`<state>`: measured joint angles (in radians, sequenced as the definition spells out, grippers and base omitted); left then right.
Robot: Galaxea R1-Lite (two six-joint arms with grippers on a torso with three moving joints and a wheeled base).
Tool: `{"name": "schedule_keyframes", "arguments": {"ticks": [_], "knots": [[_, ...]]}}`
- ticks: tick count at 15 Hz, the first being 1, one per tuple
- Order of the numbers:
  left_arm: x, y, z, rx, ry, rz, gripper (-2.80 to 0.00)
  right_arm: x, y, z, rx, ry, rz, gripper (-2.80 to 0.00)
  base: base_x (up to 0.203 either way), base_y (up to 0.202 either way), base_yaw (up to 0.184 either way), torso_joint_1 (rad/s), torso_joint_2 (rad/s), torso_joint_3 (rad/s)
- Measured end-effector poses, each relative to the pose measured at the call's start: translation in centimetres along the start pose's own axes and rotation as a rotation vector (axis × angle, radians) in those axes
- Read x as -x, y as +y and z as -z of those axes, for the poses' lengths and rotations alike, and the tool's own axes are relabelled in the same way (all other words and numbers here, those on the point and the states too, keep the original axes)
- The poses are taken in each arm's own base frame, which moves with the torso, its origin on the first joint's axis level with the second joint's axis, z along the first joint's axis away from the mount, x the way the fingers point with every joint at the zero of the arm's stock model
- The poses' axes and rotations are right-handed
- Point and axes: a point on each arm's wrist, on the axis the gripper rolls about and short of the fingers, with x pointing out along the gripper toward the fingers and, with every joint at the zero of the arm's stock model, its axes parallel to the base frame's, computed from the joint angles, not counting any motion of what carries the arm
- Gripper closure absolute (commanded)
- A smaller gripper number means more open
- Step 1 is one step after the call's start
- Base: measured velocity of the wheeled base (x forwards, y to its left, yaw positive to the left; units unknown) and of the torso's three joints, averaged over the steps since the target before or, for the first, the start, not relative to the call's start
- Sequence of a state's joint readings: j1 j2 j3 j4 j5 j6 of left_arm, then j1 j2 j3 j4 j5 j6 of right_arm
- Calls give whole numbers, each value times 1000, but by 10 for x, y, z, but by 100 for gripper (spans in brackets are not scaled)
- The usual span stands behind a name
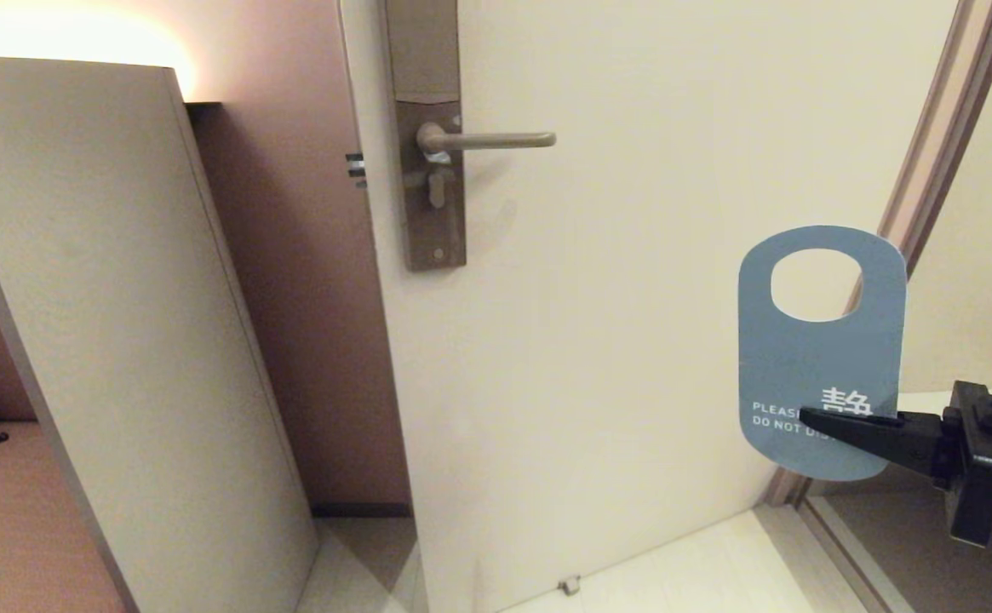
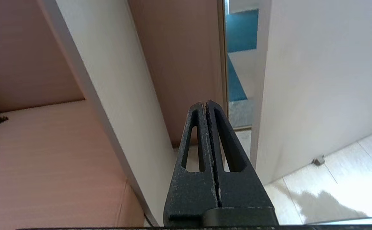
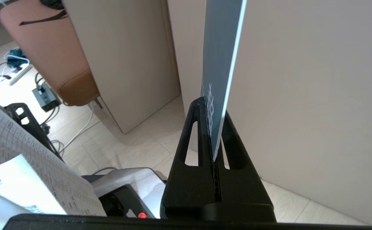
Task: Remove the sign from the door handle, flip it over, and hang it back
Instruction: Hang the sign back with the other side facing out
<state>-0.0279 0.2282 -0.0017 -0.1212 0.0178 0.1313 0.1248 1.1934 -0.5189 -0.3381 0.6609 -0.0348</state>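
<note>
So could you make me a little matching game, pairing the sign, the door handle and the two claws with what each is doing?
Things:
1. sign
2. door handle
3. left claw
4. right claw

States:
A. shut, holding nothing
B. bare, nothing hanging on it
C. held upright, blue side facing the camera
D. shut on the sign's lower end

Pairs: 1-C, 2-B, 3-A, 4-D

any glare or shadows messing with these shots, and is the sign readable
Head view: a warm glow blows out the top left corner; the sign is sharp, though the right gripper covers part of its text. Right wrist view: the sign is edge-on and unreadable. Left wrist view: a soft shadow on the floor.
</note>
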Motion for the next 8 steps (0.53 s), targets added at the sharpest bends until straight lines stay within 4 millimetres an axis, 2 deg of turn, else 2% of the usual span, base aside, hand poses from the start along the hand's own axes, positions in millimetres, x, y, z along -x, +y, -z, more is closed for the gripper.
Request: {"name": "schedule_keyframes", "arguments": {"ticks": [5,8], "knots": [[14,-3,16,10,-43,11,0,-2,-4,2,-10,11,8,0,0,0,0,0,0,0],[17,-4,18,24,-78,5,0,-5,-6,1,-16,17,8,0,0,0,0,0,0,0]]}}
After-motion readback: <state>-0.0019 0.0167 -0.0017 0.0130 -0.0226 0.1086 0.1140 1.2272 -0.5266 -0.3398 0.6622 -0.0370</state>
